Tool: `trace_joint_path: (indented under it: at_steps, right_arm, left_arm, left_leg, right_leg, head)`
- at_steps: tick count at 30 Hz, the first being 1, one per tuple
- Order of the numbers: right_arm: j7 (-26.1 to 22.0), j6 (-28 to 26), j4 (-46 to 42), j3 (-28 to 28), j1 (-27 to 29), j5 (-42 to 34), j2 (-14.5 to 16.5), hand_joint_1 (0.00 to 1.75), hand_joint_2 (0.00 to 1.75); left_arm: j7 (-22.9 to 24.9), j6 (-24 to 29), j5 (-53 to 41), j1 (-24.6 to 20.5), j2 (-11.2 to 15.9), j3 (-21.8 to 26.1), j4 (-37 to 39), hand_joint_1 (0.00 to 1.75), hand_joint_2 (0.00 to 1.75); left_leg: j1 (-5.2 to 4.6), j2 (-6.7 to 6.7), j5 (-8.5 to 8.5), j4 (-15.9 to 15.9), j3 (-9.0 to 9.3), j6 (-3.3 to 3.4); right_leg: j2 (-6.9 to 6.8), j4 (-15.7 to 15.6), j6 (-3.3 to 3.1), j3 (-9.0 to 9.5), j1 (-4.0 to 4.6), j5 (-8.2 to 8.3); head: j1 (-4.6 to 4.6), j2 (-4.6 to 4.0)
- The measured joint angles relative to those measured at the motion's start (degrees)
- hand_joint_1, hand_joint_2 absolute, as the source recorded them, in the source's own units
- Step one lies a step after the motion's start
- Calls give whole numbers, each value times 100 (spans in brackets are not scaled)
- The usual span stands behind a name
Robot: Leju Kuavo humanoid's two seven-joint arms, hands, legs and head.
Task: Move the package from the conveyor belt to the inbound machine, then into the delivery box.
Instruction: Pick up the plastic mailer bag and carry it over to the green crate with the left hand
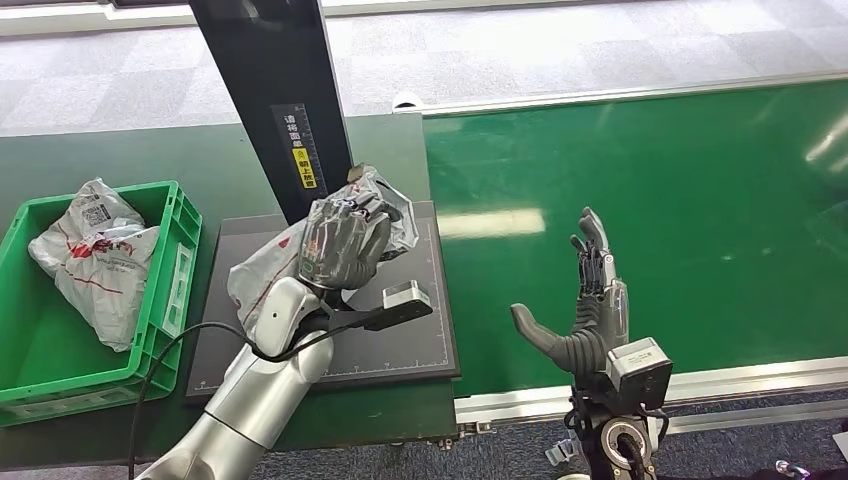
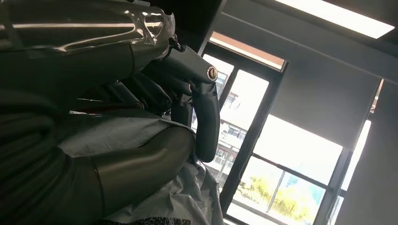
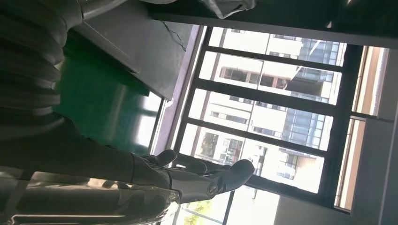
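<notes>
At the far left of the head view a green plastic crate (image 1: 183, 262) sits on the dark green desk (image 1: 120, 160), and in it lie crumpled white plastic mailer bags with red markings (image 1: 95, 255). Just right of the crate is the flat dark grey platform of the inbound machine (image 1: 420, 345), a square plate with a ruled border. From its back edge rises a black upright post (image 1: 270, 80) bearing a label strip with a yellow sticker (image 1: 301, 155); the post stands directly behind the package.

The package, a crinkled grey-white plastic mailer bag (image 1: 262, 268), is over the platform's left and middle part. Its long axis runs diagonally, from the near-left up toward the far-right, where its bunched end (image 1: 392, 205) sticks out to the right of the base of the post. Whether its lower end touches the plate cannot be told. The left hand (image 1: 343, 243) grips the bag at its upper part, fingers curled around the plastic; in the left wrist view the pale film (image 2: 155, 197) lies beside the thumb (image 2: 141, 161).

Right of the platform stretches the glossy green conveyor belt (image 1: 680, 200) with a metal edge rail (image 1: 740, 385). Over its near side the right hand (image 1: 585, 310) is open, fingers extended, thumb spread, holding nothing.
</notes>
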Motion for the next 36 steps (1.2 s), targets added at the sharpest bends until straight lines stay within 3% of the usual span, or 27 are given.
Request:
trace_joint_path:
  at_steps: [6,20,26,29,32,34,36]
  right_arm:
    - [0,-6,-41,-2,24,-1,-15,0,175]
    - [0,-8,-43,-2,27,-1,-32,0,175]
    - [-39,-158,-62,-2,111,-24,-45,0,175]
    - [-103,-266,-84,-2,221,-37,-66,0,175]
    - [-135,-353,-139,-3,313,-39,-75,0,175]
    - [-123,-377,-205,-4,375,-45,-79,0,175]
    - [-78,-376,-264,-4,430,-50,-75,0,175]
  left_arm:
    - [-1,-8,3,115,119,39,-592,175,175]
    - [-1,-4,3,190,196,42,-841,175,175]
    - [-179,649,201,301,268,169,-1423,175,175]
    - [-266,762,351,383,359,570,-2144,175,175]
    - [-446,770,1109,261,514,1314,-2362,175,175]
    - [-688,772,1864,-39,704,1983,-2150,175,175]
    - [-701,772,1958,-513,1065,2764,-1440,175,175]
  left_leg:
    - [0,0,0,0,0,0]
    - [0,0,0,0,1,0]
    - [0,1,0,0,0,0]
    - [1,1,-1,-1,-2,-1]
    - [5,2,1,-3,-2,-2]
    - [10,4,5,-4,-2,-8]
    - [14,15,12,-5,6,-18]
  right_leg:
    - [0,0,0,1,0,0]
    - [0,0,0,0,0,0]
    - [1,0,0,0,0,0]
    - [1,0,-1,-2,1,-1]
    - [1,1,-3,-5,6,-2]
    - [2,1,-6,-4,11,0]
    - [12,8,-14,-3,16,5]
  head:
    - [0,0]
    - [-1,0]
    - [-1,0]
    - [-1,0]
    - [-1,0]
    - [2,0]
    - [4,0]
